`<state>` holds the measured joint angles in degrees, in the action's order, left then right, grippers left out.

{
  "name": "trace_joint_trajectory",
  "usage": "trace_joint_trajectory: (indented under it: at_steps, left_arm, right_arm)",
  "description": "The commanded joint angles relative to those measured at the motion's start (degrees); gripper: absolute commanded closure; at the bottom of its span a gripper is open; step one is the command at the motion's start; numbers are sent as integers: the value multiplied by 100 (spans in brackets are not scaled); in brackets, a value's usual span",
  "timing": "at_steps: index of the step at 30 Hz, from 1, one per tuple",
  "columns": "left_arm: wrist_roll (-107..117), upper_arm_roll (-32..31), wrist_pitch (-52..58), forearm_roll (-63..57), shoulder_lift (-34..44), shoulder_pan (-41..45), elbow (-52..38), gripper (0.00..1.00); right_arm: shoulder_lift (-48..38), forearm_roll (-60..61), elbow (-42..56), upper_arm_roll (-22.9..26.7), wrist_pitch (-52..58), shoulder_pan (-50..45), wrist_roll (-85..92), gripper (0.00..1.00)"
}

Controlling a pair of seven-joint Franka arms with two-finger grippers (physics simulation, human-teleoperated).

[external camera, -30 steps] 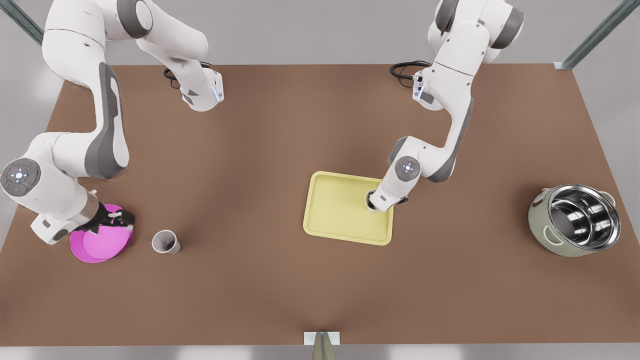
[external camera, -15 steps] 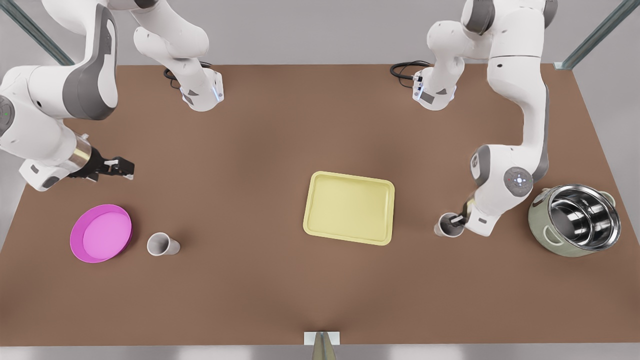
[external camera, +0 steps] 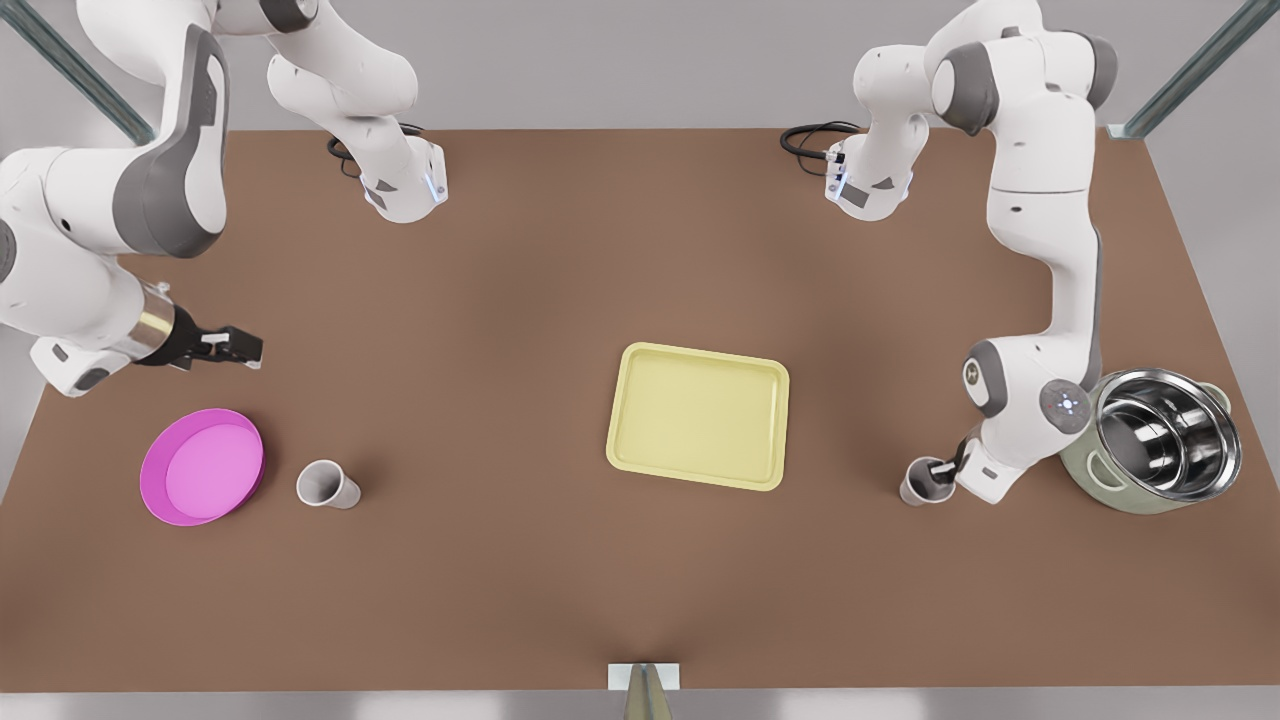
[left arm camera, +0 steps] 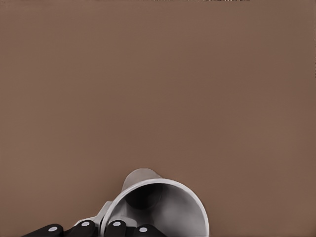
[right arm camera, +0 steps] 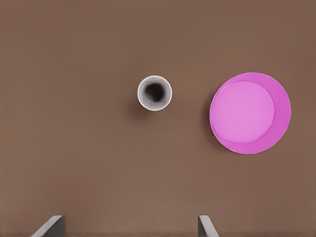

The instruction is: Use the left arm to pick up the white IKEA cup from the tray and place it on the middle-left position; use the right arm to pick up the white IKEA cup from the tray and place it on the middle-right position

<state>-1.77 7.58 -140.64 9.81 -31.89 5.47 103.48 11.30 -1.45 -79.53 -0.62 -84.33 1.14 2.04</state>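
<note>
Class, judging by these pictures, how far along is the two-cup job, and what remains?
Done: the tray holds no cup, and a first cup stands on the table beside the magenta dish; the right pincer is open, clear of it. In hand: the left pincer grips the second cup near the steel pot. Left: letting it go.

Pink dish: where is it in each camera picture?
Front view: pink dish at the front view's left, beside the standing cup.
Right wrist view: seen from above, beside that cup.
Left wrist view: faces the left gripper's held cup instead.
Shared landmark: the standing cup.
</note>
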Motion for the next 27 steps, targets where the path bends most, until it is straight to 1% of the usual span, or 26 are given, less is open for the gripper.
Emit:
trace_joint_trajectory:
  at_steps: [1, 2, 3, 4, 5, 6, 9, 10, 11, 12, 13, 14, 15, 16, 17, 21, 27]
  left_arm:
    - [-2100, -2, -368, 170, -28, -19, -3, 91]
    - [-2091, -2, -368, 170, -36, -37, -3, 91]
    - [-2082, -2, -368, 179, -36, -28, -3, 52]
    - [-2065, -2, -368, 179, -36, -19, -3, 0]
    - [-2065, -2, -368, 179, -36, -19, -3, 0]
    - [-2056, -2, -368, 170, -36, -19, -3, 0]
    - [-2179, 24, -298, 4, 51, -19, -3, 0]
    - [-2179, 68, 140, -330, 332, -19, -21, 0]
    - [-2126, 165, 1378, -682, 929, -19, -292, 0]
    - [-1759, 156, 2240, -779, 1465, -19, -442, 0]
    - [-1145, 113, 2976, -779, 1764, 16, -626, 0]
    - [-178, 68, 4136, -709, 2124, 60, -1022, 0]
    - [273, -107, 4729, -586, 2714, 60, -996, 0]
    - [247, -151, 4695, -533, 3013, 60, -874, 0]
    - [247, -178, 4536, -577, 3040, 60, -794, 0]
    - [308, -406, 4325, -841, 2917, 77, -926, 0]
    - [370, -433, 4308, -841, 2917, 77, -926, 0]
  right_arm:
    - [13, -5, 52, 26, 4, 9, -72, 0]
    - [13, -5, 52, 62, 4, 9, -54, 0]
    - [13, -5, 52, 70, 4, 9, -63, 0]
    - [13, 4, 87, 44, 4, 9, -81, 0]
    - [4, 39, 122, 105, 4, 53, -81, 0]
    - [4, 224, 131, 106, -5, 176, -63, 0]
    - [4, 232, 131, 70, 4, 220, -54, 0]
    - [4, 241, 131, 53, 4, 211, -54, 0]
    - [4, 241, 131, 53, 4, 220, -63, 0]
    - [4, 250, 131, 53, 4, 220, -63, 0]
    - [4, 241, 122, 53, 4, 220, -63, 0]
    - [4, 250, 131, 53, 4, 211, -63, 0]
    - [4, 241, 131, 53, 4, 220, -54, 0]
    - [4, 233, 131, 53, 4, 211, -63, 0]
    - [4, 241, 131, 53, 4, 211, -63, 0]
    - [4, 224, 131, 44, 4, 211, -63, 0]
    - [4, 224, 131, 44, 4, 211, -98, 0]
